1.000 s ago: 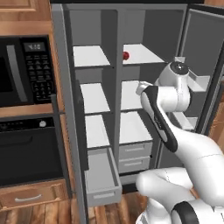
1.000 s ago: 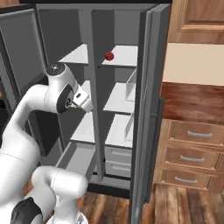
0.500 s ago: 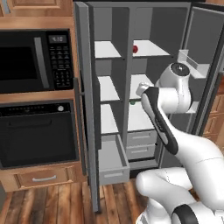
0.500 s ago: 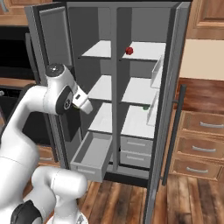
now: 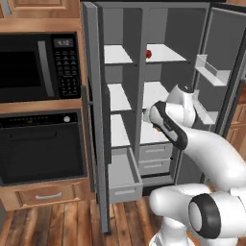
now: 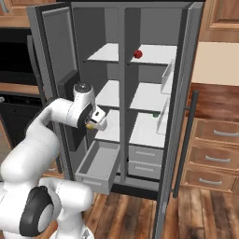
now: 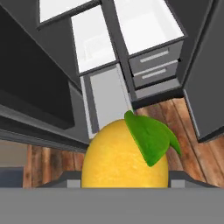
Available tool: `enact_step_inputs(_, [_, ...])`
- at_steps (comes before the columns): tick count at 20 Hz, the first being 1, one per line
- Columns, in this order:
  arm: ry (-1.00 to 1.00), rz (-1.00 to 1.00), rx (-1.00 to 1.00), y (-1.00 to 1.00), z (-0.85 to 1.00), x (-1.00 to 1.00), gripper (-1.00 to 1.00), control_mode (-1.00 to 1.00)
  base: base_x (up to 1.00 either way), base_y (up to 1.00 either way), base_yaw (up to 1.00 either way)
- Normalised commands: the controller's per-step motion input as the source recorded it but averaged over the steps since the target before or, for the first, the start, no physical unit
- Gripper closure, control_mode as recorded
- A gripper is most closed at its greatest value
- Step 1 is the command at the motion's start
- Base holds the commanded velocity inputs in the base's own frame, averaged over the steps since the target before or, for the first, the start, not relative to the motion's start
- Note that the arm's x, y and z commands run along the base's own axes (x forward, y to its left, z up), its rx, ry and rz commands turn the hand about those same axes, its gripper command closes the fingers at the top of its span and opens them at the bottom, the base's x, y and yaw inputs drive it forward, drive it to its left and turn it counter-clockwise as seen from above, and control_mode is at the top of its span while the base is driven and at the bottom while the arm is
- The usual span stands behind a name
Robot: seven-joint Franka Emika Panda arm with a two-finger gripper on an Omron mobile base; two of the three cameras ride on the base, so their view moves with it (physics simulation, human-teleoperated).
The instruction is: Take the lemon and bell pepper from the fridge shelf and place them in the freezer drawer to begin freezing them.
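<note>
Left base view. Fridge point(image 5: 158, 91), both doors open. Bell pepper point(image 5: 148, 54): resting on the fridge shelf point(image 5: 166, 54), top of the wider right column, near its left edge. Freezer drawer point(image 5: 122, 175): pulled out at the bottom of the narrow left column, nothing seen inside. Two shallower drawers point(image 5: 154, 158) with bar handles: shut, contents hidden. The arm's wrist hangs in front of the middle shelves.

Right base view. Gripper point(image 6: 94, 122): held above the near end of the freezer drawer point(image 6: 97, 164), with a spot of yellow, the lemon point(image 6: 89, 125), between its jaws. Bell pepper point(image 6: 138, 54): on the fridge shelf point(image 6: 156, 54). A small green item point(image 6: 156, 114) sits on a lower right shelf; too small to identify. Drawer interior: bare grey floor.

Hand view. Lemon point(image 7: 124, 157) with green leaf: clamped between the two fingertips, filling the near field. Freezer drawer point(image 7: 107, 96): open, beyond and below the fruit, with no contents visible.

Risk, as judged. The lemon is round and smooth; a release made before the claw is squarely over the narrow drawer could bounce it off the rim onto the wood floor point(image 7: 192, 127). The drawer is slim, so sideways error matters most. The pepper, near its shelf's edge, could roll if knocked during the next reach.
</note>
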Motion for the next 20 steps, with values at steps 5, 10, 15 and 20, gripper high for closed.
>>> enact_step_inputs(5, [0.15, 0.33, 0.0, 0.0, -0.82, 0.5, 1.0, -1.0, 0.0, 0.0, 0.0])
enact_step_inputs(10, [0.03, 0.27, 0.0, 0.03, -0.9, 0.32, 1.0, -1.0, 0.0, 0.0, 0.0])
enact_step_inputs(15, [0.0, 0.28, 0.0, 0.03, -0.98, 0.11, 1.0, -1.0, 0.0, 0.0, 0.0])
enact_step_inputs(20, [0.0, 0.28, 0.0, 0.16, -0.95, 0.04, 1.0, -1.0, 0.0, 0.0, 0.0])
